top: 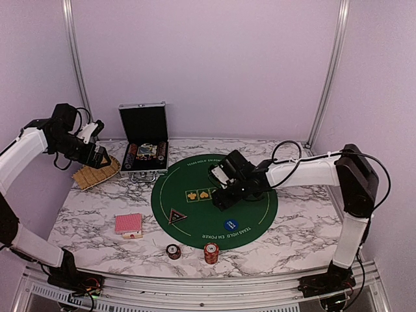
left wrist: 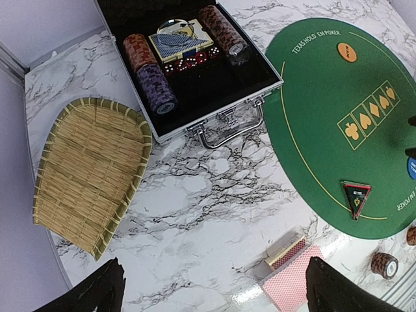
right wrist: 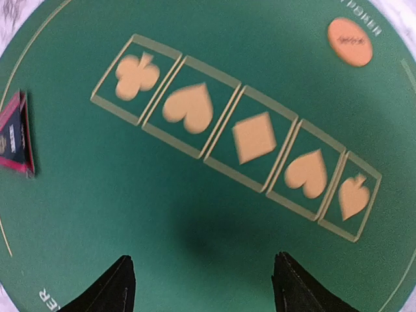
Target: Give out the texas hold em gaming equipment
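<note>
A red-backed deck of cards [top: 128, 224] lies on the marble left of the green mat [top: 195, 179]; it also shows in the left wrist view [left wrist: 294, 285]. On the mat are a triangular black button [top: 176, 216], a blue button [top: 231, 225] and an orange button [right wrist: 350, 41]. A dark chip stack [top: 173, 251] and a red-white chip stack [top: 210, 253] stand near the front edge. My left gripper [top: 99, 156] is open and empty, high above the woven tray. My right gripper [top: 224, 198] is open and empty, just over the middle of the mat [right wrist: 195, 214].
An open silver case [top: 144, 140] at the back holds more chip rolls [left wrist: 151, 73], a card deck and dice. A woven bamboo tray [left wrist: 88, 169] lies at the left. Purple walls and metal posts close in the back and sides.
</note>
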Robot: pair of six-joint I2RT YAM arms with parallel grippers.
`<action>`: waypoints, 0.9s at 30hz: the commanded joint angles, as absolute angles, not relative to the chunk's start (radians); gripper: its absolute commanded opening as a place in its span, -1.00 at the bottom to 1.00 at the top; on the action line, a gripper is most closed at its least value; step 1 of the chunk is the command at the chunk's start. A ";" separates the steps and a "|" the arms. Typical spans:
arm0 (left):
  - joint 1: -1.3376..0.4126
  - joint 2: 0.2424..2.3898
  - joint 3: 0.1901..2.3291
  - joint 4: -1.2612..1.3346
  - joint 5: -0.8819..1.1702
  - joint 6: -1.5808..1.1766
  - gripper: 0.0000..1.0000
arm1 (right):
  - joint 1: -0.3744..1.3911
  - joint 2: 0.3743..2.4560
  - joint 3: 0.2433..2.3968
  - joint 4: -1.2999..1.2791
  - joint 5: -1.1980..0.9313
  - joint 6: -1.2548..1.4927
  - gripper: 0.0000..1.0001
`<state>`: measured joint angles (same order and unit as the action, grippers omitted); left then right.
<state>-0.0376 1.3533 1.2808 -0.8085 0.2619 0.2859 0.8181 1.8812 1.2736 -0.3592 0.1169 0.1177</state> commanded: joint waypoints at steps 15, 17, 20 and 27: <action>-0.048 1.331 1.322 -0.856 0.273 0.291 0.98 | 0.927 1.813 1.053 -0.378 0.137 0.199 0.32; -0.048 1.332 1.323 -0.856 0.273 0.290 0.98 | 0.946 1.802 1.050 -0.391 0.158 0.195 0.24; -0.050 1.333 1.324 -0.856 0.275 0.287 0.98 | 0.962 1.786 1.036 -0.408 0.178 0.198 0.11; -0.054 1.322 1.324 -0.865 0.307 0.295 0.98 | 0.964 1.732 0.965 -0.416 0.209 0.220 -0.01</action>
<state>-0.0483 1.3525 1.2964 -0.8257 0.2794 0.2890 0.9565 1.7638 0.9974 -0.3676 0.1684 0.1989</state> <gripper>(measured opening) 0.990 0.513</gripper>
